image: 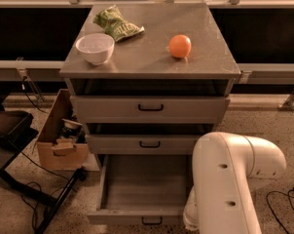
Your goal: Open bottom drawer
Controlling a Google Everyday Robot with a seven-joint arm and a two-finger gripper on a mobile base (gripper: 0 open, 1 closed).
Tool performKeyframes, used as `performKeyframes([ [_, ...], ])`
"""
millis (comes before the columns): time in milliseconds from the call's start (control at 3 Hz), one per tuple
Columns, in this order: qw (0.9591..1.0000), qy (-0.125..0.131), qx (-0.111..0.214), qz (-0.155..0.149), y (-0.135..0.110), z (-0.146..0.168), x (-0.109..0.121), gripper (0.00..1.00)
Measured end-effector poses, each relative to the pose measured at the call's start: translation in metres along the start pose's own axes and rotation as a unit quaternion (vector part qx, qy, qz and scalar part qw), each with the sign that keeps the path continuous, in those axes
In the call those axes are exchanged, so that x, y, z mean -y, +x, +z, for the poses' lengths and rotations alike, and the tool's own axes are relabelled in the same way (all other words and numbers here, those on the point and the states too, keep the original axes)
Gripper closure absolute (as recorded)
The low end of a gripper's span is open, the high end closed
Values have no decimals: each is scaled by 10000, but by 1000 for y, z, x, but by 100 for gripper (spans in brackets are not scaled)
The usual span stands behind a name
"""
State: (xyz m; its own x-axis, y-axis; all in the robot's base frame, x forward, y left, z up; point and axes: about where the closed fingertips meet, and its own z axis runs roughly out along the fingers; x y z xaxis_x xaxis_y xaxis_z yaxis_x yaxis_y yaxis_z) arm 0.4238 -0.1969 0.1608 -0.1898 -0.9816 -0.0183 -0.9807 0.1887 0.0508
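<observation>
The bottom drawer [142,189] of the grey metal cabinet stands pulled far out, its inside bare, with its small black loop handle [152,221] at the front edge near the bottom of the view. The middle drawer [142,144] and top drawer [149,108] are pushed in. My white arm [229,179] fills the lower right and reaches down beside the open drawer's right front corner. My gripper lies below the arm's end, mostly hidden.
On the cabinet top [152,57] sit a white bowl [95,48], a green bag [117,26] and an orange [179,46]. An open cardboard box [62,138] stands on the floor to the left, with black stand legs and cables [35,199] nearby.
</observation>
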Motion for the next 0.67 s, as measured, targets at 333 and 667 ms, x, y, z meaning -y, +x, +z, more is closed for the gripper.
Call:
performKeyframes([
  [333,10000,0,0,0,0,0,0,57],
  [667,10000,0,0,0,0,0,0,33],
])
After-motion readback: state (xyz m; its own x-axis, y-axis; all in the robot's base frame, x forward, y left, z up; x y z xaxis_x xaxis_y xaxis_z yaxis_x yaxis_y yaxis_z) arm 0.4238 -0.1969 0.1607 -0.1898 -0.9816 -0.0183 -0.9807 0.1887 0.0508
